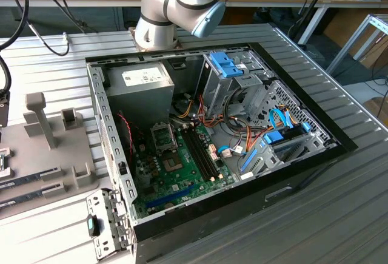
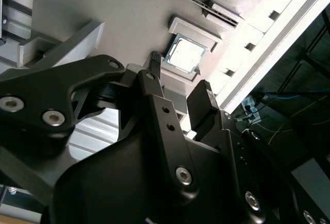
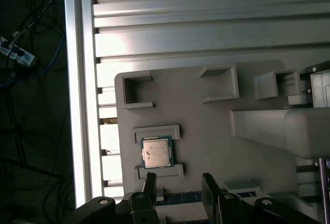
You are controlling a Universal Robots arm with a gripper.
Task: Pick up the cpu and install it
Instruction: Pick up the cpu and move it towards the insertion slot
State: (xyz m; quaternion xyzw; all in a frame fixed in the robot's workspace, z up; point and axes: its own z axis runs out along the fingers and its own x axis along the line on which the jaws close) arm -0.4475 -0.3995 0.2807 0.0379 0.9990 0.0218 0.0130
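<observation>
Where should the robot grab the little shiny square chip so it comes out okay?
Probably from straight above, pinching two opposite side edges. The cpu lies flat on the grey tray, with raised lips against two edges, so the two bare edges look best. The open gripper hovers nearby.

No word, number or sign is legible. A white label (image 1: 143,78) sits on the grey power supply (image 1: 139,105) in a corner of the open computer case (image 1: 99,115), its print too fine to read. The cpu (image 3: 156,152), near the edge of the grey holder plate (image 3: 206,126), shows only faint, unreadable marks on its metal top.
</observation>
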